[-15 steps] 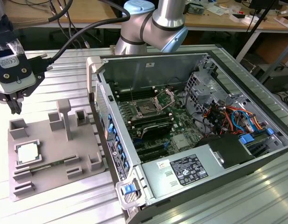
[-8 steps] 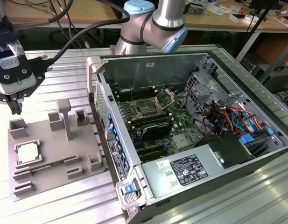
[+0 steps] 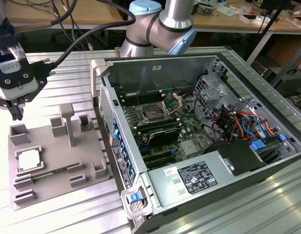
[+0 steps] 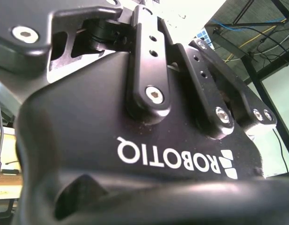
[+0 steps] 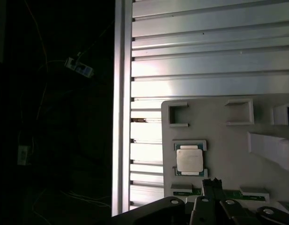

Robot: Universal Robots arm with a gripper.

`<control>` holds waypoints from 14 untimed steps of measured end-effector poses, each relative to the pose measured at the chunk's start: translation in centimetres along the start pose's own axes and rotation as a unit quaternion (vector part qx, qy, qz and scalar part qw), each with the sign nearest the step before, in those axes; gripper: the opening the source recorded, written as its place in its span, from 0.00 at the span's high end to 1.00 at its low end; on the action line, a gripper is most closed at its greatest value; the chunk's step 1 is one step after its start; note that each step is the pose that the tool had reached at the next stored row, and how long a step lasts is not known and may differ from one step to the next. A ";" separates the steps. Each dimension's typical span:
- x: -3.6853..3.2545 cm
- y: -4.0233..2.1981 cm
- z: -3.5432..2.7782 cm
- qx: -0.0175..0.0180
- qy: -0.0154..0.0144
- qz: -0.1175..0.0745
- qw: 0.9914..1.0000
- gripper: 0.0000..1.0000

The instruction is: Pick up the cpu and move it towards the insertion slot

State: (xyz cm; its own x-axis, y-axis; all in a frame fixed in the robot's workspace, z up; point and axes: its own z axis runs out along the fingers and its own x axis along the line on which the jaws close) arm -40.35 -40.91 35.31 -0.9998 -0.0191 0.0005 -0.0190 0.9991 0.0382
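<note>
- On the slatted aluminium desk [image 3: 67, 80], open tower computer case [image 3: 155, 73], lying on its side with the motherboard exposed; takes up the exterior view's right.
- Universal Robots arm [image 3: 160, 24], behind the case, reaching over to the exterior view's left.
- Grey plastic tray [image 3: 45, 146], on the desk just beside the case, with raised blocks and pockets.
- Gripper [image 3: 14, 113], hanging above the far corner of the tray, near the cpu but apart from it and holding nothing. The jaws are pressed together.
- Insertion slot [image 3: 152, 114], a dark square socket in a steel frame, bracket lifted, on the motherboard inside the case; well apart from the tray.
- Cpu [image 3: 29, 158], pale metal top, lying flat in its tray pocket. In the first wrist view it [image 5: 189, 159] sits just ahead of the gripper [image 5: 211, 183].
- Step in hand, by judgement: approach to the pick, nothing lifted yet. A grasp calls for centring over the chip, squaring to its edges and a level descent.
</note>
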 end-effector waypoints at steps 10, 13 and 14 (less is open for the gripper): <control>0.00 -0.01 0.17 0.000 0.000 0.000 1.000 0.89; 0.00 -0.01 0.24 0.000 0.000 0.000 1.000 0.89; 0.00 -0.01 0.27 0.000 0.000 0.000 1.000 0.89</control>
State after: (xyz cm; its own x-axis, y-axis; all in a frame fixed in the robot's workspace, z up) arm -40.35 -40.91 35.04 -0.9998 -0.0191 0.0005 -0.0191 0.9991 0.0382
